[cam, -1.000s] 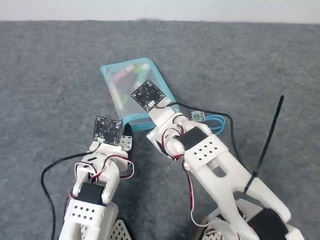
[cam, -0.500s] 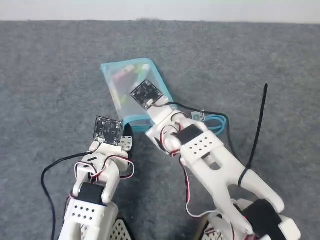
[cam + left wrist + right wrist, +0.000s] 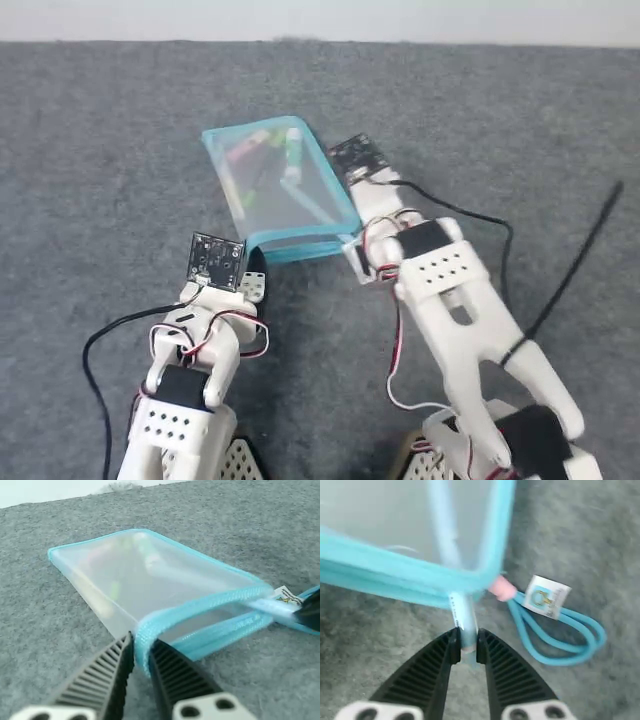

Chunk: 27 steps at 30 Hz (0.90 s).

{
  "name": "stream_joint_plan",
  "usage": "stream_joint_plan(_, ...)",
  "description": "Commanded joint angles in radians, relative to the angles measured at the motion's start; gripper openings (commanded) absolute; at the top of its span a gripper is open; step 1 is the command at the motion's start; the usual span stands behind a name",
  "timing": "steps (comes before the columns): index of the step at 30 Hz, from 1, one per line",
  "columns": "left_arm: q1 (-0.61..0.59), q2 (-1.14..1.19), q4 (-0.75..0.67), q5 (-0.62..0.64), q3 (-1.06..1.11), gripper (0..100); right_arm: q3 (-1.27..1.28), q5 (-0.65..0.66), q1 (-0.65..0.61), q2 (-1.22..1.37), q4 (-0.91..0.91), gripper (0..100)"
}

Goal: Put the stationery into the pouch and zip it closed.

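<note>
The clear pouch [image 3: 270,190] with a teal zipper edge lies on the grey mat, with coloured stationery [image 3: 256,150] inside it. My left gripper [image 3: 256,272] [image 3: 141,645] is shut on the zipper edge at the pouch's [image 3: 150,575] near-left corner. At the pouch's near-right corner, my right gripper [image 3: 352,246] [image 3: 467,637] is shut on the end of a pale blue pen-like stick that runs into the pouch. A teal cord loop [image 3: 565,635] with a small white tag [image 3: 547,596] hangs from that corner.
Grey felt mat [image 3: 110,150] covers the table, with a white wall strip at the far edge. The right arm's black cable [image 3: 470,215] arcs over the mat on the right. Open mat lies to the left and far right of the pouch.
My right gripper has moved right along the pouch's near edge, from over the pouch to its near-right corner. The left arm has stayed put.
</note>
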Motion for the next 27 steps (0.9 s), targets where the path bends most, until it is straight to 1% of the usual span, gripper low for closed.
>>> stream_joint_plan(1,-0.005,-0.018,-0.012,-0.008,-0.067,1,-0.041,-0.012,0.035,-0.074,0.007,0.6)
stream_joint_plan(3,-0.005,-0.018,-0.012,-0.008,-0.067,1,-0.048,-0.014,0.001,-0.076,-0.005,0.6)
stream_joint_plan(7,-0.005,-0.018,-0.012,-0.008,-0.067,1,-0.041,-0.012,-0.087,-0.074,-0.108,0.6)
stream_joint_plan(12,-0.006,-0.018,-0.011,-0.008,-0.067,1,-0.041,-0.003,-0.137,-0.085,-0.148,0.7)
stream_joint_plan(13,-0.006,-0.018,-0.009,-0.008,-0.065,1,-0.043,0.006,-0.128,-0.091,-0.125,0.7)
stream_joint_plan(16,-0.006,-0.018,-0.009,-0.008,-0.065,1,-0.043,0.089,-0.079,-0.16,-0.05,0.7)
stream_joint_plan(20,-0.006,-0.018,-0.011,-0.008,-0.065,1,-0.026,0.158,-0.035,-0.249,-0.022,1.3)
stream_joint_plan(23,-0.006,-0.018,-0.012,-0.008,-0.065,1,-0.026,0.221,-0.022,-0.251,0.019,6.5)
stream_joint_plan(25,-0.006,-0.018,-0.008,-0.008,-0.065,1,-0.029,0.287,0.045,-0.251,0.062,8.9)
stream_joint_plan(27,-0.006,-0.018,-0.008,-0.008,-0.065,1,-0.031,0.334,0.142,-0.24,0.093,7.8)
